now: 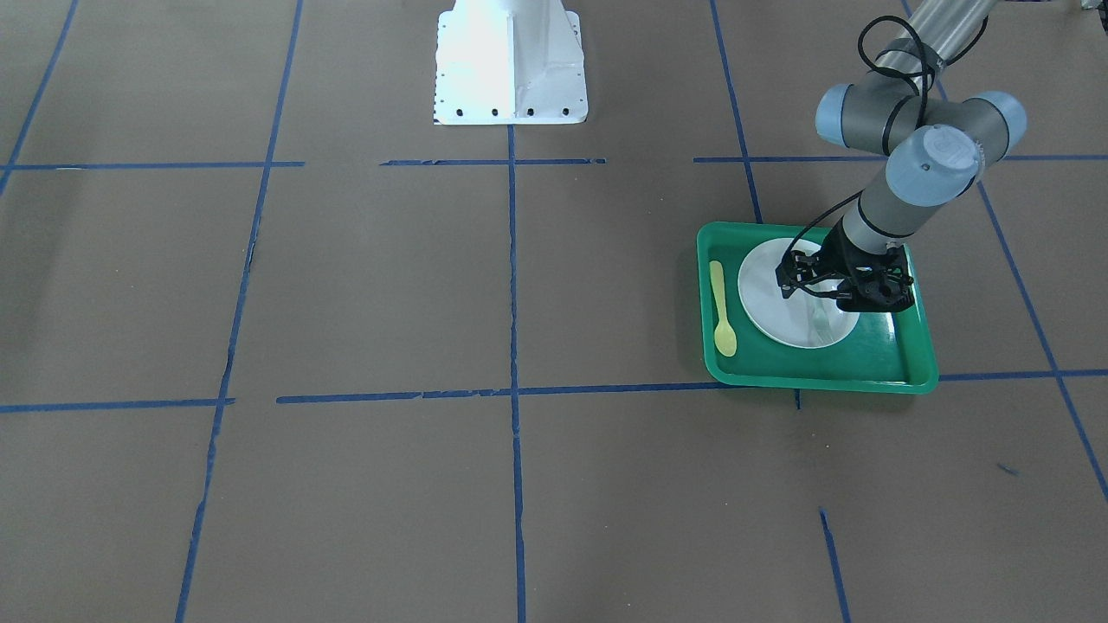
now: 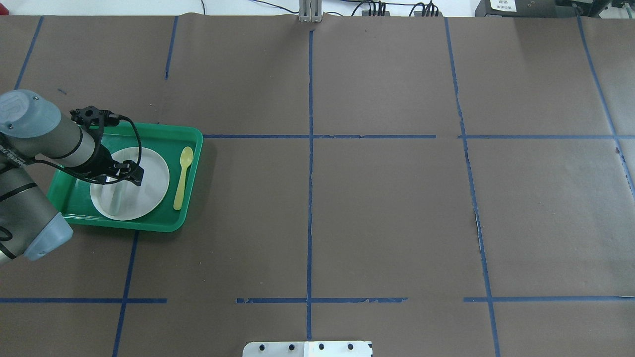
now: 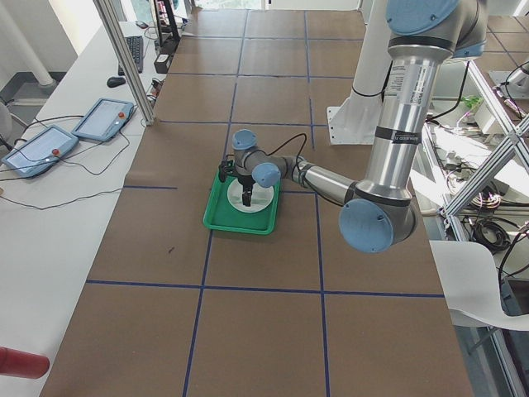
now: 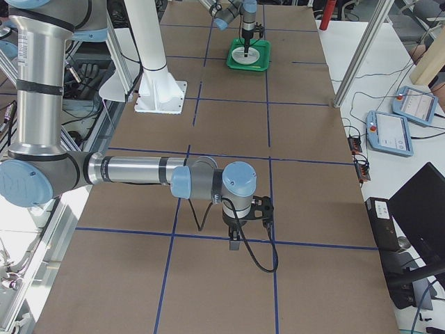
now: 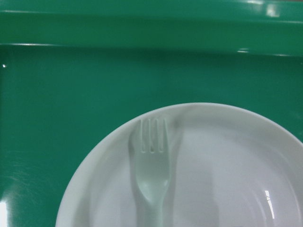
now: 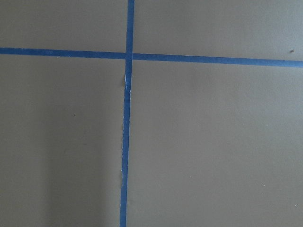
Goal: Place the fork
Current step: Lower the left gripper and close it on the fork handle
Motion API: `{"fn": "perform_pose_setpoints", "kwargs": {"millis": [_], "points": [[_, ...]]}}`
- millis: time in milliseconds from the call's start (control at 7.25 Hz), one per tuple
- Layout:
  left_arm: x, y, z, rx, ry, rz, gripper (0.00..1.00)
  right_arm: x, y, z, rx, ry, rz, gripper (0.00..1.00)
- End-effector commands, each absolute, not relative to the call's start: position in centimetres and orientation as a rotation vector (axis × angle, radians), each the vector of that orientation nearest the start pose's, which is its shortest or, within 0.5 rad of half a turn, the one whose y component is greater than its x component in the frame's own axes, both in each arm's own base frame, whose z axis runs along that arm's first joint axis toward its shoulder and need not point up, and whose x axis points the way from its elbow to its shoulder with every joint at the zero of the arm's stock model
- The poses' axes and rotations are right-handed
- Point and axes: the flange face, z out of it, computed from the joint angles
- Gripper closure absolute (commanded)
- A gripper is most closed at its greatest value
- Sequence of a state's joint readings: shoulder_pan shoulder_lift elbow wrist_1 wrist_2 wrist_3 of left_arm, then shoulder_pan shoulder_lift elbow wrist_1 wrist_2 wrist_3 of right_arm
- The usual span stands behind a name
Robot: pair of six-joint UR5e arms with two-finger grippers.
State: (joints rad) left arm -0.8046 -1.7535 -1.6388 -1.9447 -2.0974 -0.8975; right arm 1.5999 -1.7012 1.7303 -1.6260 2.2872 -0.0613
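The fork (image 5: pixel 151 161) is pale and translucent. It lies on the white plate (image 2: pixel 149 183) in the green tray (image 2: pixel 191 148), with its tines near the plate's rim. It shows as a faint stripe in the overhead view (image 2: pixel 117 201). My left gripper (image 2: pixel 119 176) hangs straight down over the fork's handle end, its fingers spread apart, low over the plate. My right gripper (image 4: pixel 235 240) shows only in the exterior right view, low over bare table far from the tray, so I cannot tell whether it is open or shut.
A yellow plastic spoon (image 2: pixel 182 177) lies in the tray beside the plate, on the side away from my left arm. The tray's raised rim surrounds the plate. The robot's white base (image 1: pixel 511 65) stands mid-table. Blue tape lines cross the brown table.
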Motion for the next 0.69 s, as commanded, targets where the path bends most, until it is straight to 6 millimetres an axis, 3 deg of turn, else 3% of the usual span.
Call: {"fn": "perform_pose_setpoints", "kwargs": {"millis": [0, 276, 552], "points": [[34.97, -48.13, 49.94, 0.028, 0.788, 0.042, 0.15, 8.05, -43.23, 65.02, 0.007, -0.717, -0.021, 0.0], [34.91, -48.2, 50.02, 0.027, 0.787, 0.04, 0.26, 8.05, -43.23, 65.02, 0.007, -0.717, -0.02, 0.0], [34.9, -48.19, 49.94, 0.028, 0.788, 0.041, 0.48, 8.05, -43.23, 65.02, 0.007, -0.717, -0.021, 0.0]]}}
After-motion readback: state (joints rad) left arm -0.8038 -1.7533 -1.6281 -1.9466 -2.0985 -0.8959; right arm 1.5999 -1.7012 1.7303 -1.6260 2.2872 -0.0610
